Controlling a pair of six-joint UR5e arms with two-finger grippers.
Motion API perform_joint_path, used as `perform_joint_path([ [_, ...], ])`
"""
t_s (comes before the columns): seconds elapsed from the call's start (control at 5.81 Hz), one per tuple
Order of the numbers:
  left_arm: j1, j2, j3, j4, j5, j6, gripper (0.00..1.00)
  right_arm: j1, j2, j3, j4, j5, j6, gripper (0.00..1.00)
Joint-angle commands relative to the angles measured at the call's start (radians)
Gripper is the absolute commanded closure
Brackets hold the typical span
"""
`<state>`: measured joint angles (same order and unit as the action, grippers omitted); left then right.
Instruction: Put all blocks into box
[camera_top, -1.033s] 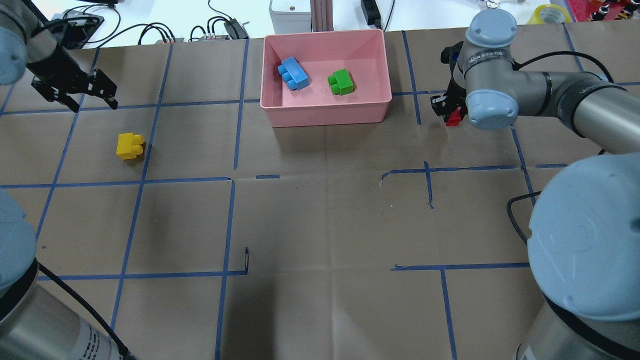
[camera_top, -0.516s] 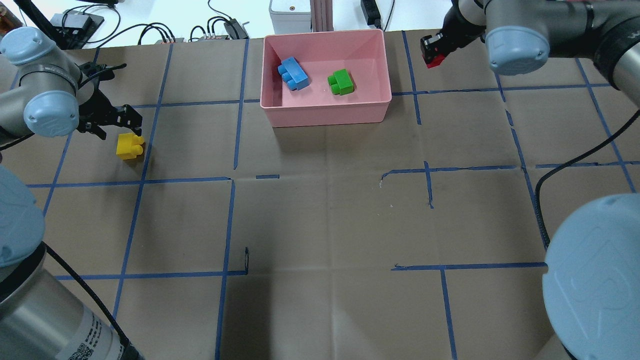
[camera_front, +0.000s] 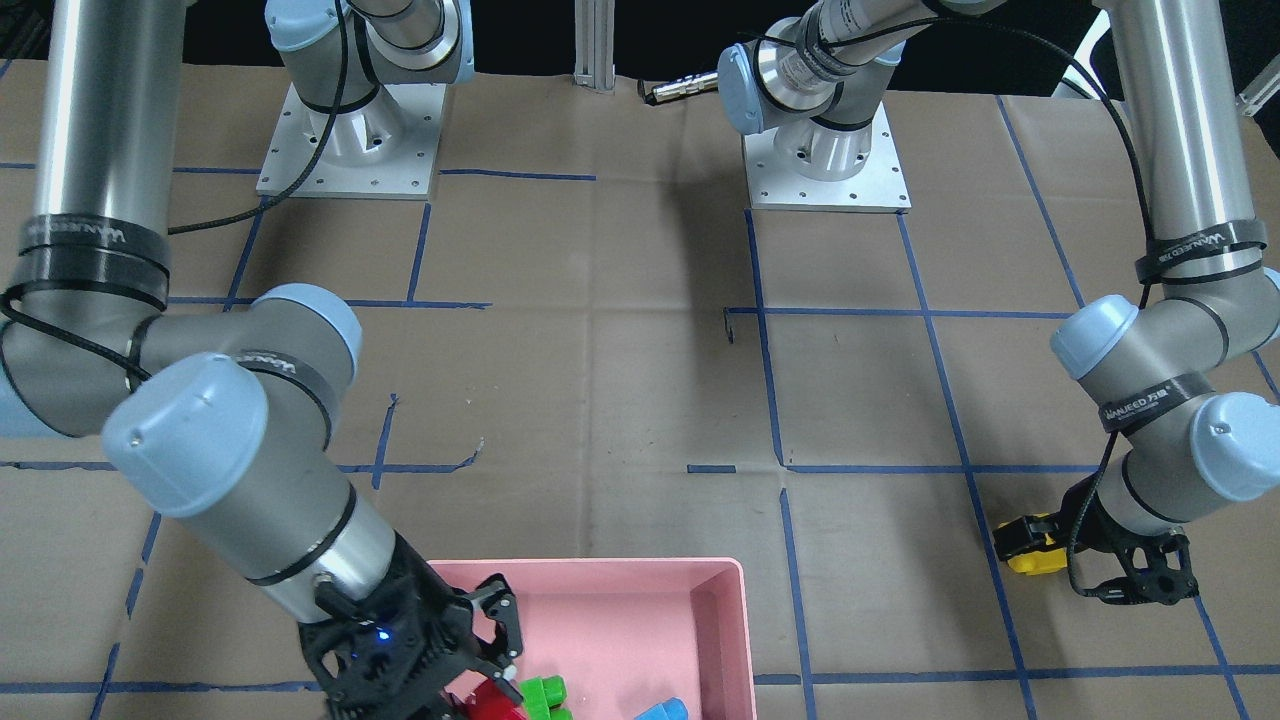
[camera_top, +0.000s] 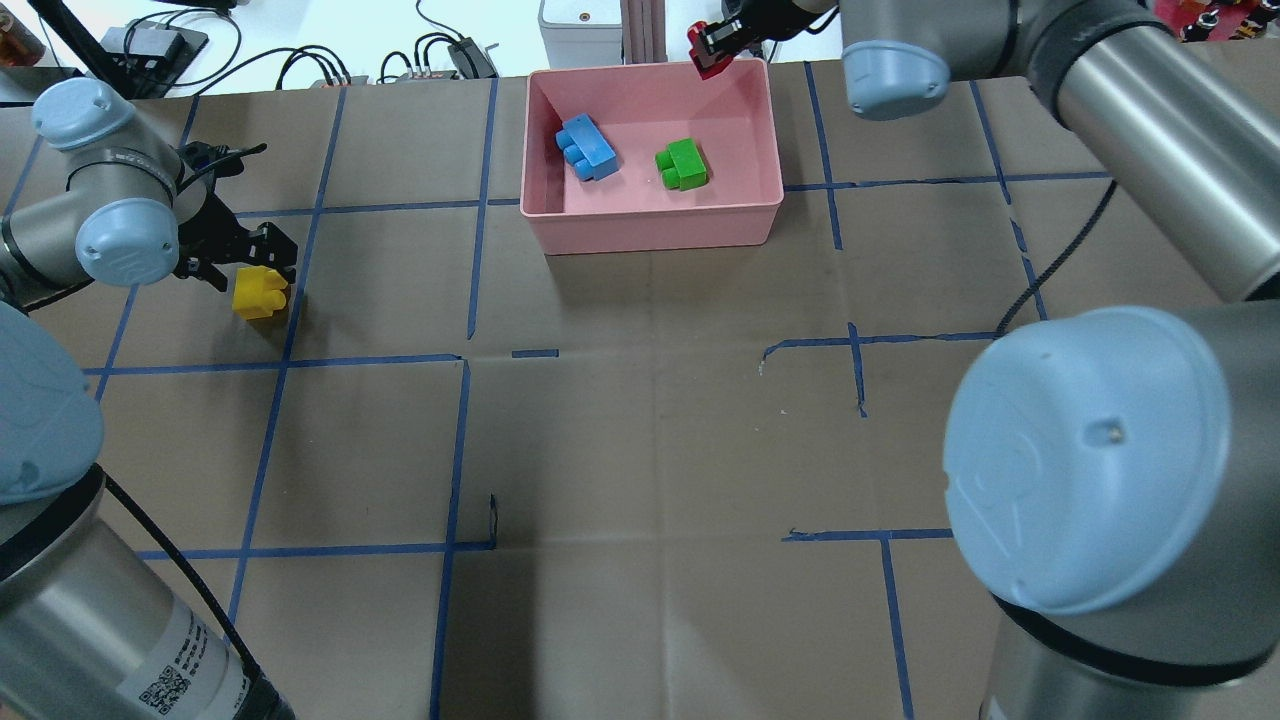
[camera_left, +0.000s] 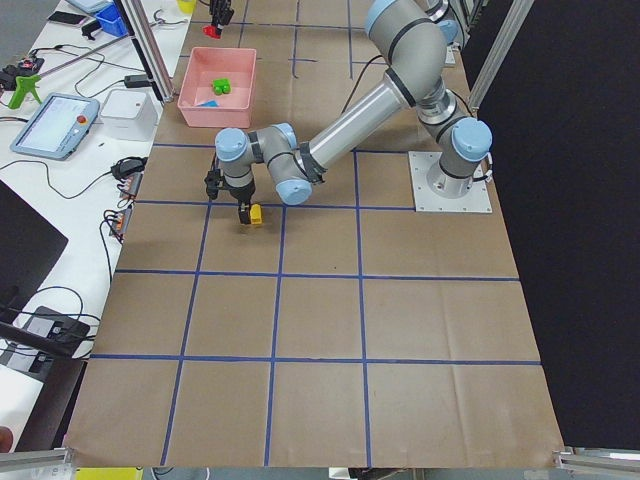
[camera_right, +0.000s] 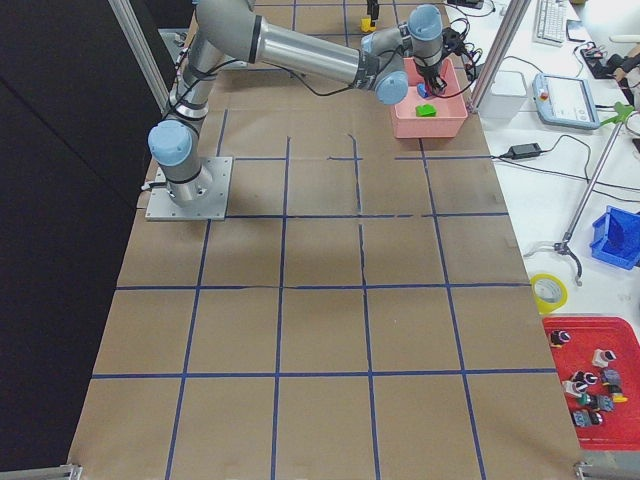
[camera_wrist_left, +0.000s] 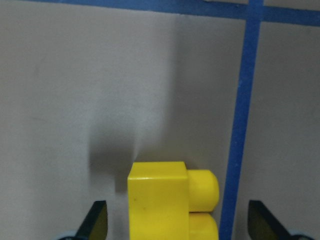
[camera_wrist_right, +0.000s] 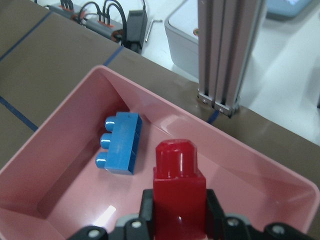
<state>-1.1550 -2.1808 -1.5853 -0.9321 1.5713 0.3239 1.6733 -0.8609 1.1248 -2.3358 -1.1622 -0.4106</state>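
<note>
The pink box (camera_top: 650, 235) stands at the table's far middle. A light blue block (camera_top: 587, 147) and a green block (camera_top: 682, 165) lie in it. My right gripper (camera_top: 712, 55) is shut on the red block (camera_wrist_right: 179, 195) and holds it above the box's far right corner; the blue block (camera_wrist_right: 119, 145) shows below it. The yellow block (camera_top: 260, 292) lies on the table at the left. My left gripper (camera_top: 250, 262) is open right over it. In the left wrist view its fingers (camera_wrist_left: 95, 225) stand on either side of the yellow block (camera_wrist_left: 165, 205), apart from it.
A grey unit (camera_top: 585, 30), an aluminium post (camera_top: 640, 25) and cables (camera_top: 440, 55) lie just beyond the table's far edge behind the box. Blue tape lines grid the brown table. My right arm's elbow (camera_top: 1090, 450) fills the near right of the overhead view.
My right gripper has carried the red block from the table right of the box to above the box's far right corner. My left gripper has come down close over the yellow block.
</note>
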Motion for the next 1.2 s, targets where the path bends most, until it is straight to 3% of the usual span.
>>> perform_joint_path([
  [0.0,0.003,-0.004,-0.007,0.004,-0.001,0.001,0.29,0.054,0.082,-0.105,-0.008,-0.008,0.009,0.88],
  [0.17,0.003,-0.004,-0.009,0.003,-0.001,0.001,0.54,0.054,0.08,-0.102,0.003,-0.016,0.001,0.01],
  [0.34,0.003,0.006,0.005,-0.011,0.004,0.003,0.74,0.054,0.063,-0.096,0.047,-0.019,0.002,0.0],
  [0.52,0.001,0.027,0.046,-0.072,0.003,0.003,0.85,0.046,0.051,-0.12,0.266,-0.024,0.009,0.0],
  [0.86,-0.003,0.108,0.246,-0.413,0.003,0.003,0.87,0.028,-0.057,-0.126,0.475,-0.202,0.01,0.0],
  [1.03,-0.009,0.099,0.396,-0.567,-0.005,0.003,0.87,0.011,-0.11,-0.128,0.597,-0.212,0.012,0.0],
])
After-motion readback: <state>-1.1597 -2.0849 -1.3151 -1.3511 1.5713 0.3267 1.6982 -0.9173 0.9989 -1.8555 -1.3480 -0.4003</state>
